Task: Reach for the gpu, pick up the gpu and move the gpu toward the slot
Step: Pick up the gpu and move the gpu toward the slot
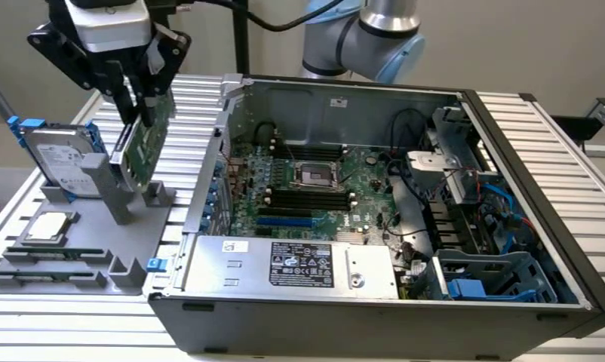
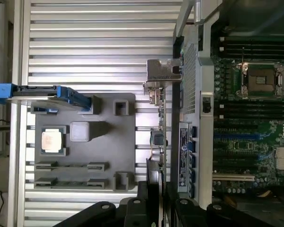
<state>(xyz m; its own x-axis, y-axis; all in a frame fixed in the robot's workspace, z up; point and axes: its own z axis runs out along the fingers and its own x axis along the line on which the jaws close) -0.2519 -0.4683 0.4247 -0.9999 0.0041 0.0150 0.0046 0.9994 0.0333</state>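
Gripper [image 1: 142,102] clamped on the upper edge of the gpu [image 1: 145,143], card held on edge, nearly upright with a slight tilt, above the grey fixture [image 1: 131,215] and clear of its posts. Seen from the wrist: fingers [image 2: 154,198] closed on the thin card [image 2: 160,132], silver bracket [image 2: 163,73] at the far end, card hanging between fixture [image 2: 113,161] and the case wall [image 2: 189,142]. Just beside the gpu, toward the exterior view's left, hard drive [image 1: 61,162] with blue rails standing in the fixture; in front of it, processor chip [image 1: 47,228] lying flat in its pocket, also visible from the wrist [image 2: 53,140]. To the exterior view's right, open case [image 1: 383,317] with motherboard [image 1: 313,188] exposed, blue slot [image 1: 285,222] near its front edge, power supply [image 1: 293,264] along the front, blue drive cage [image 1: 483,279] in the right corner. All resting on a ribbed aluminium table [image 1: 574,151]. Gpu well apart from the slot, outside the case.
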